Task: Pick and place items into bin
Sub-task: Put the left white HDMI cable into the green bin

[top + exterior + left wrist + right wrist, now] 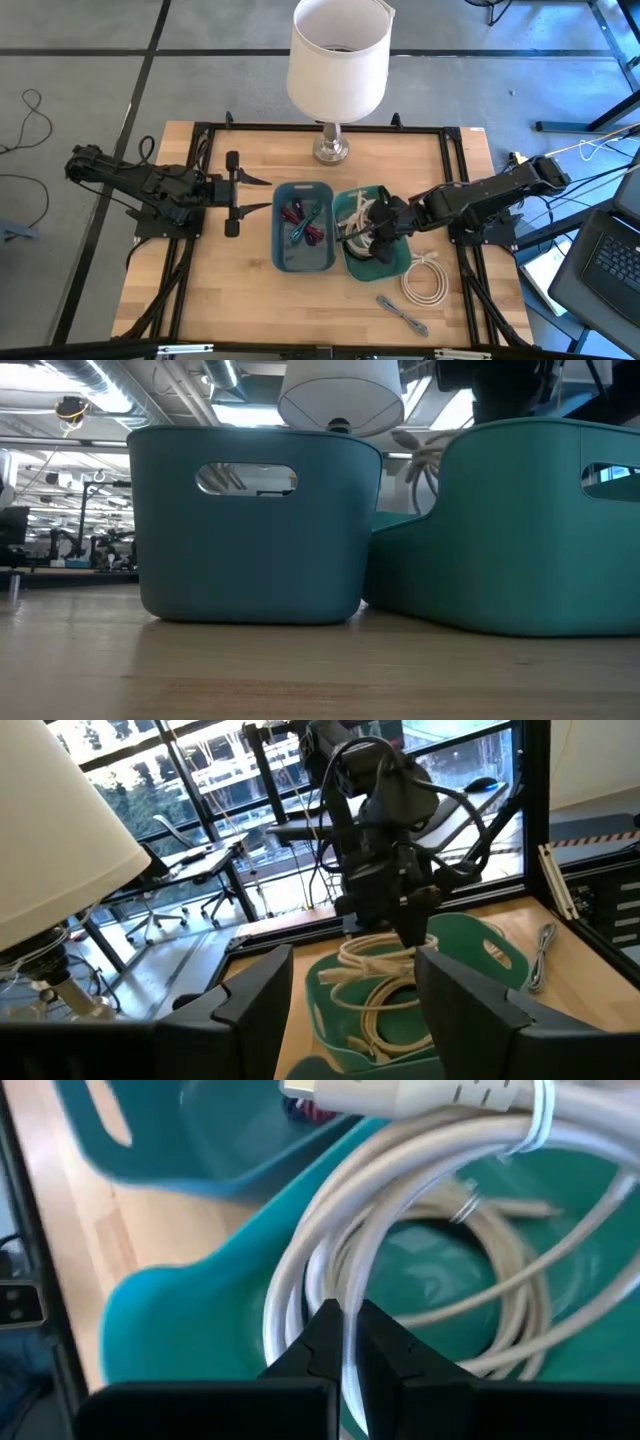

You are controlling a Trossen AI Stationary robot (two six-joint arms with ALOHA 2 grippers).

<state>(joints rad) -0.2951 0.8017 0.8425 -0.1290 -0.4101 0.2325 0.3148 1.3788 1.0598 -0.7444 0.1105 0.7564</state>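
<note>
While the wooden slatted table (230,300) is carrying a white-shaded lamp (338,60) at its far edge, two plastic bins are sitting side by side at its middle: a blue one (282,258) holding red, purple and teal straps (305,222), and a green one (392,270). Over the green bin, the right gripper (372,232) is pinching a coiled white cable (420,1210) with fingers nearly closed. Another white cable coil (424,280) and a grey strap (402,313) are lying beside the green bin. The left gripper (236,193) is hovering half open, holding nothing, beside the blue bin.
</note>
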